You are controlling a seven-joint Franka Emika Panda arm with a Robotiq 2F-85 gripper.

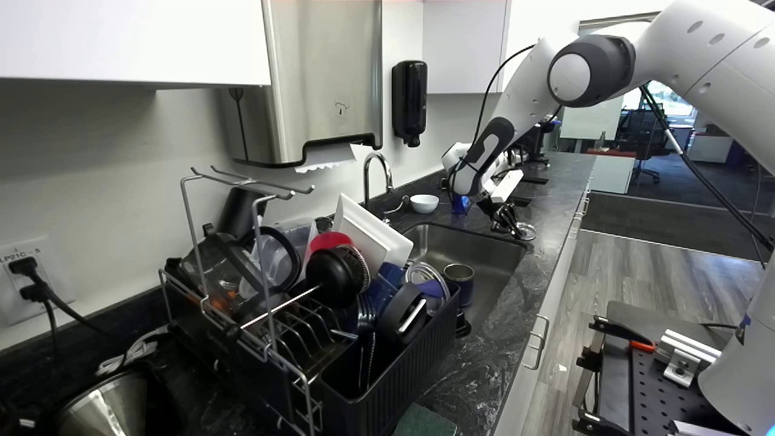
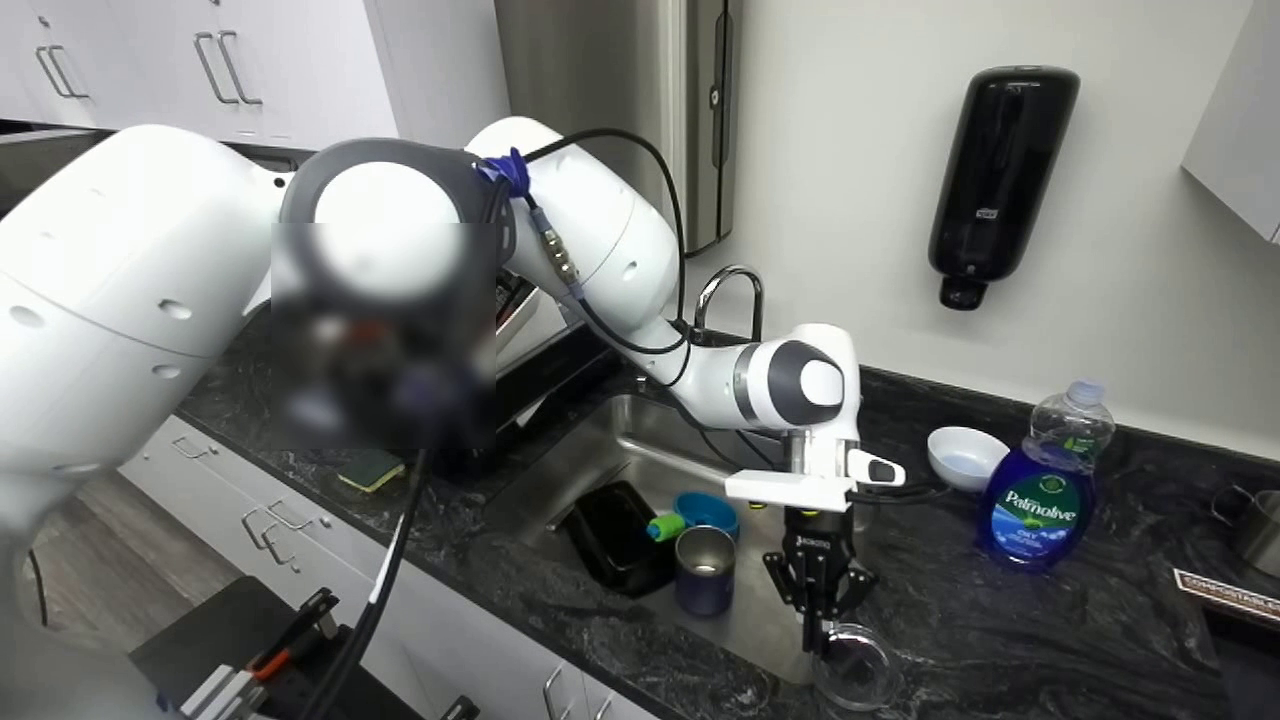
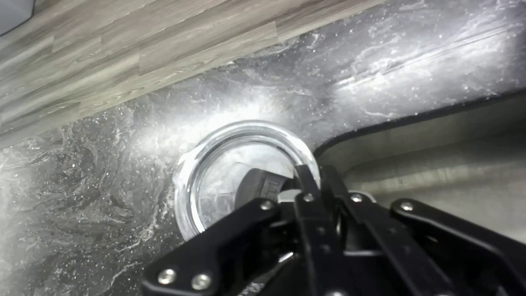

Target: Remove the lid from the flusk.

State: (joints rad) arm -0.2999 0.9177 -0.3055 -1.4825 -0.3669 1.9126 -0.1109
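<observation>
Dark blue, the flusk (image 2: 704, 592) stands uncovered in the steel sink (image 2: 748, 600). Apart from it, at the sink's corner, the gripper (image 3: 315, 169) pinches the clear, round lid (image 3: 224, 176) by its rim; whether the lid touches the table (image 3: 102, 185) I cannot tell. Near the flusk lie a black tray (image 2: 615, 535) and blue bowl (image 2: 710, 508); farther off stands a Palmolive bottle (image 2: 1040, 500).

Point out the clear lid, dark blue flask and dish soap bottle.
Clear lid (image 3: 228, 172), in the wrist view: see-through disc inside the rim.
Dark blue flask (image 2: 704, 590), in an exterior view: outer wall, below the mouth.
Dish soap bottle (image 2: 1040, 505), in an exterior view: front label.
</observation>
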